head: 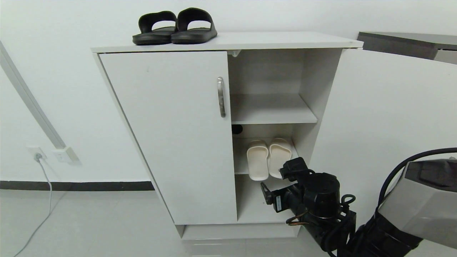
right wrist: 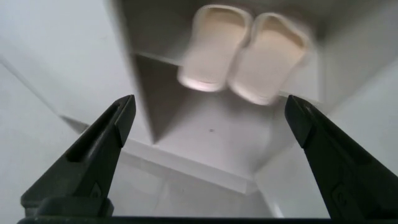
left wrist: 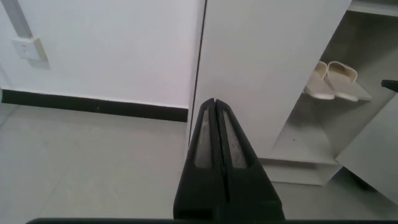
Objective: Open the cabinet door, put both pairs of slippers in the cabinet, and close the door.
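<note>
Left half of the cabinet (head: 285,37) is hidden behind its shut left door (head: 167,135), so can't see what's in there. A dark round thing (head: 236,129) peeks out at the back, just past that door's edge. Can't tell what it is. The open right door (head: 389,117) swings out twd me and is cut off at the side. Behind it is a grey-topped thing (head: 407,43), also cut off.

White slippers (head: 264,159) are on the middle shelf (head: 240,157), side by side and touching, near ends poking a bit over the shelf's front edge. They look fuzzy from the right wrist camera. Right jaws are spread wide w/ nothing in them. They sit just in front of the pair and a bit lower, by the bottom space, not touching. From the wrist, the pair shows in the gap between the two fingers (right wrist: 106,146), farther in.

Black slippers (head: 175,28) sit on the cabinet top, left part, side by side and touching, well away from both jaws.

Left jaws are pressed together, nothing in them. They're low, out by the cabinet's left side, pointing at the shut door.

Upper shelf (head: 271,109) is bare. Left door has a metal handle (head: 221,97). The cabinet stands on a pale grey tiled floor (head: 89,221) against a white wall w/ a black strip (head: 75,185) along the bottom. A socket (head: 35,154) w/ a cord plugged in is on the wall.
</note>
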